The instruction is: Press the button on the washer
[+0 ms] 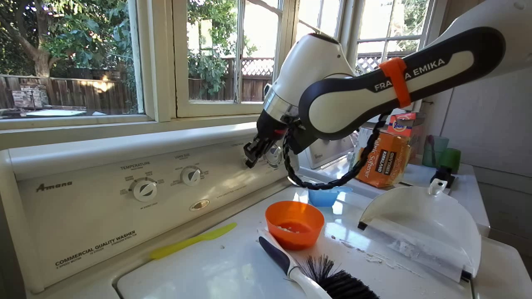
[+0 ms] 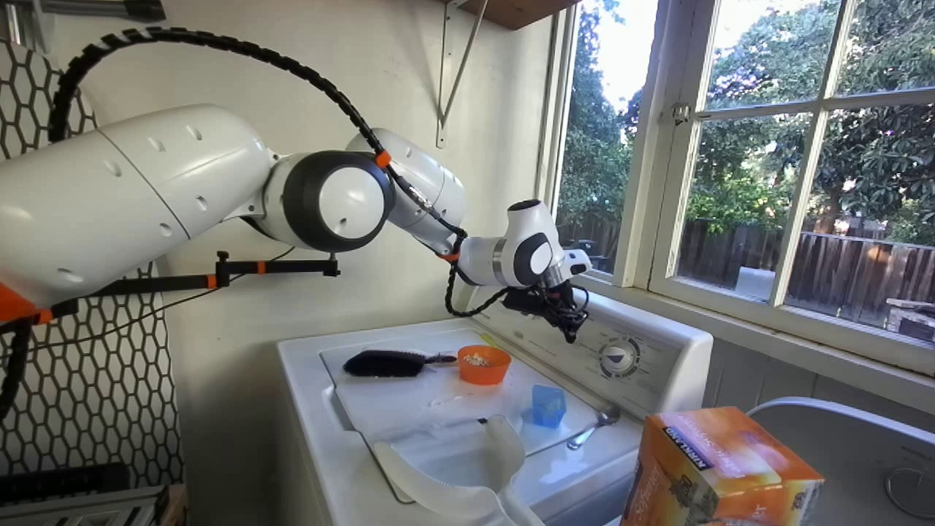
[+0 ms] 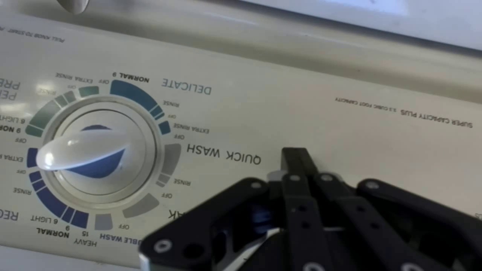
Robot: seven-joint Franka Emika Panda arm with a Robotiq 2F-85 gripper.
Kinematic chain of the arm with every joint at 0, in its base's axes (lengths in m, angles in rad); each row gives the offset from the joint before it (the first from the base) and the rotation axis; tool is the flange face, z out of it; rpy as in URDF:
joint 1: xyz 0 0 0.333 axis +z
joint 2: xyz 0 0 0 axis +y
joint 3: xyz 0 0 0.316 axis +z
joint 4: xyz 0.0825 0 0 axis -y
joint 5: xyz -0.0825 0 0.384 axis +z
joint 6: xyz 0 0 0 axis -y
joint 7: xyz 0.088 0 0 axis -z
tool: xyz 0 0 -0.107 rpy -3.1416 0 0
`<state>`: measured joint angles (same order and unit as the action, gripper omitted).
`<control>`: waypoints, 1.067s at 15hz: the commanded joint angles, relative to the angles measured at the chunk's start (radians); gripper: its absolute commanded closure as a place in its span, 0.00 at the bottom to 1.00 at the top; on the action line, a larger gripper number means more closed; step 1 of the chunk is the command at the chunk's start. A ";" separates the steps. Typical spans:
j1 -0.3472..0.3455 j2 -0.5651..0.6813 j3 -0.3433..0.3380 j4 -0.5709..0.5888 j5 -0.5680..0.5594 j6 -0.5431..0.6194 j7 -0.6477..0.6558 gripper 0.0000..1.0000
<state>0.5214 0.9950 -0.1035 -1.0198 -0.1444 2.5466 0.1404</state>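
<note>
The washer's white control panel (image 1: 95, 207) stands along the back of the washer. It also shows in an exterior view (image 2: 661, 383). A large dial (image 3: 98, 150) with a white and blue pointer sits at left in the wrist view. It shows in an exterior view (image 2: 619, 358), to the right of the gripper. Two smaller knobs, temperature (image 1: 145, 189) and load size (image 1: 191, 176), are farther along the panel. My gripper (image 3: 297, 154) is shut and empty, its fingertips beside the QUICK WASH print. It points down at the panel in both exterior views (image 1: 248, 161) (image 2: 571, 336); contact cannot be told. No separate push button is clear.
On the washer lid are an orange bowl (image 1: 294, 224), a black brush (image 2: 383, 363), a white dustpan (image 1: 432, 224), a blue scoop (image 2: 548, 405), a yellow-green utensil (image 1: 193, 241) and a spoon (image 2: 595, 426). An orange softener box (image 2: 723, 467) stands beyond. Windows rise behind the panel.
</note>
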 commanded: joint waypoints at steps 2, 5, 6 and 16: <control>-0.003 0.038 -0.004 0.032 0.006 -0.006 0.018 1.00; -0.002 0.021 0.000 0.026 0.006 -0.012 0.015 1.00; -0.001 0.012 0.003 0.020 0.006 -0.017 0.010 1.00; 0.031 -0.162 0.001 -0.116 -0.012 -0.126 -0.016 1.00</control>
<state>0.5371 0.9196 -0.0981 -1.0413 -0.1450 2.4843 0.1321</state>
